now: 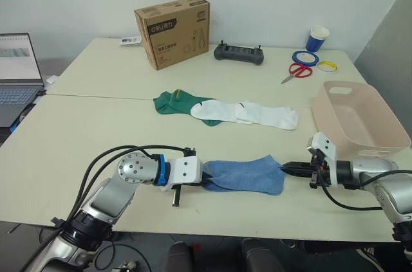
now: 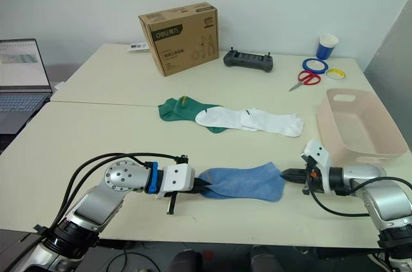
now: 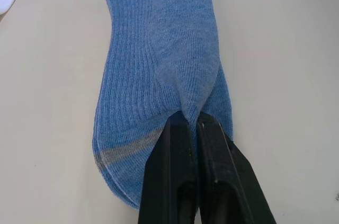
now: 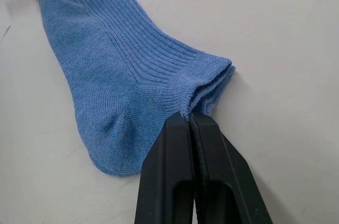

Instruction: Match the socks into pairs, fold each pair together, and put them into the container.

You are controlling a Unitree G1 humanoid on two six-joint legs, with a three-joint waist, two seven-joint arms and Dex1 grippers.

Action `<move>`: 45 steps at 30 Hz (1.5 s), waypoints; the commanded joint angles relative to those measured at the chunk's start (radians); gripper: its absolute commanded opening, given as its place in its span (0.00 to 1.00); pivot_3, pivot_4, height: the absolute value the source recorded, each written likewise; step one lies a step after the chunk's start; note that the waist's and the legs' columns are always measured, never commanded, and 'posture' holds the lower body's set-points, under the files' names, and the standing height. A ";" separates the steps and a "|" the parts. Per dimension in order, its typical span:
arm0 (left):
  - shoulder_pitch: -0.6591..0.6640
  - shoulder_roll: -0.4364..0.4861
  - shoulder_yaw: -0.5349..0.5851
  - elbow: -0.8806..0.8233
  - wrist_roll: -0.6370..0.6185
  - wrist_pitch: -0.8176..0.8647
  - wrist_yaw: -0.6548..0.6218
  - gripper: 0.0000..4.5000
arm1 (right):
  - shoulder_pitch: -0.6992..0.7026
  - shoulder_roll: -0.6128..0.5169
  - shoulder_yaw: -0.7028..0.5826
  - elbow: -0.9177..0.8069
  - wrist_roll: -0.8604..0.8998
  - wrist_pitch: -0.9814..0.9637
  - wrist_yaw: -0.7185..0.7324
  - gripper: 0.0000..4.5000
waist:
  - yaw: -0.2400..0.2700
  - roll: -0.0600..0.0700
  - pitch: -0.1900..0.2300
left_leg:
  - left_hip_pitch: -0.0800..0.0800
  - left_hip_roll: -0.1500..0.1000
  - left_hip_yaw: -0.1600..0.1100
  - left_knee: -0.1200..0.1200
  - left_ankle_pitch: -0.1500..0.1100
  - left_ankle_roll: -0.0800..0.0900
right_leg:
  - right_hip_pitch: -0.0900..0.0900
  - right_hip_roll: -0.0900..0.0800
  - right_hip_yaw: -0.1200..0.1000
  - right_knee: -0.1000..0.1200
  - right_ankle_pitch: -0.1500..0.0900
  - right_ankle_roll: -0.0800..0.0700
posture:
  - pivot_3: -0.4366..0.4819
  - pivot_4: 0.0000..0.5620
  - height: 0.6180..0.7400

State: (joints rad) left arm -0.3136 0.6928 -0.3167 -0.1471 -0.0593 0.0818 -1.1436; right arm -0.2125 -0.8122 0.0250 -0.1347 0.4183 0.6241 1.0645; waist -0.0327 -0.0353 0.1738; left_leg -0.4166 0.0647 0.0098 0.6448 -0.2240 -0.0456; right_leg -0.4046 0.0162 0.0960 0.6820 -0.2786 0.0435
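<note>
A: Blue socks [image 1: 248, 175], lower centre of the table [image 1: 84, 124]. Left gripper [image 3: 193, 123] pinches the toe end, right gripper [image 4: 189, 118] pinches the cuff; both jaws pressed tight on cloth.

B: One sock or two?

A: Layered edges; can't count. White socks [image 1: 248, 114] overlap the green socks [image 1: 177, 102] mid-frame, partly hiding them. Basin [image 1: 360, 117] right, cut off.

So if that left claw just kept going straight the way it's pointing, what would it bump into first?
The left gripper is shut on the blue socks, pointing along them. Beyond them it would probably meet the right gripper, clamped on their other end.
</note>
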 commanded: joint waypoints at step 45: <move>0.002 -0.176 -0.007 0.084 -0.081 0.112 0.163 0.01 | 0.068 0.274 0.160 -0.002 -0.191 -0.356 -0.203 0.00 | 0.001 0.000 0.000 | 0.000 0.000 -0.001 0.000 0.000 0.000 | 0.000 0.000 -0.001 0.001 0.000 -0.001 | 0.48 0.27 1.00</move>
State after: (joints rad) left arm -0.3094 0.5124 -0.3205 -0.0544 -0.1520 0.2311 -0.9740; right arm -0.1435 -0.5384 0.1988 -0.1449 0.2437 0.3071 0.8699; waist -0.0321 -0.0352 0.1737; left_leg -0.4164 0.0646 0.0089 0.6449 -0.2239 -0.0456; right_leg -0.4046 0.0166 0.0954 0.6825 -0.2782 0.0429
